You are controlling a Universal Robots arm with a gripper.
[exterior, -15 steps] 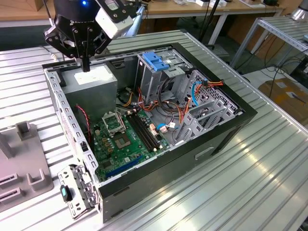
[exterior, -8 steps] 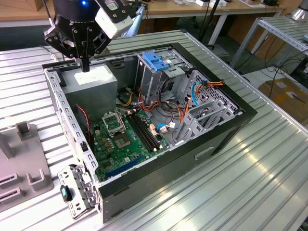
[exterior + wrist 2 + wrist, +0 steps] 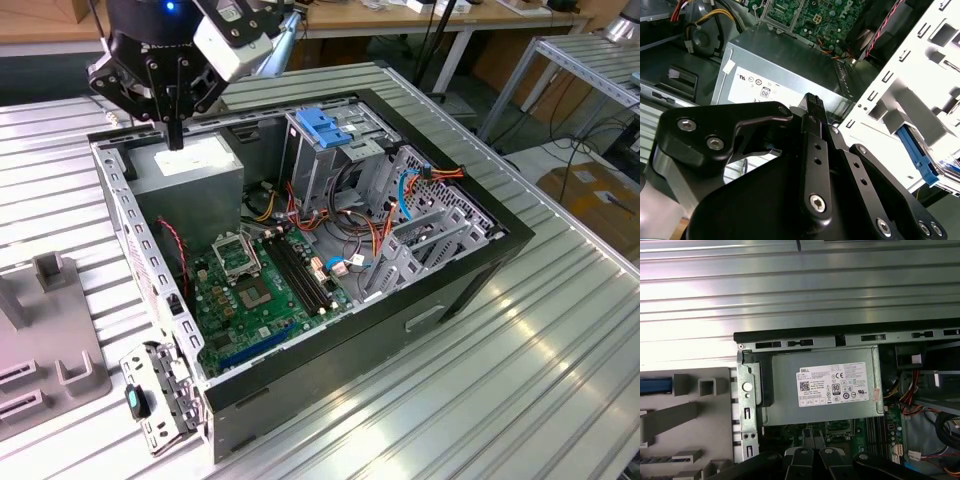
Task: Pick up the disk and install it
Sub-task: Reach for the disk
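1. We see the disk as a blue rail edge in the grey holder at the exterior view's left. Its rail runs toward the computer case.
2. The gripper, upper left, hangs above the power supply, fingers pressed together, empty.

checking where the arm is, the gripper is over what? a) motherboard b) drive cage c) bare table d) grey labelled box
d: in the exterior view the gripper hangs over the grey labelled box in the case's corner, apart from the cage and the board.
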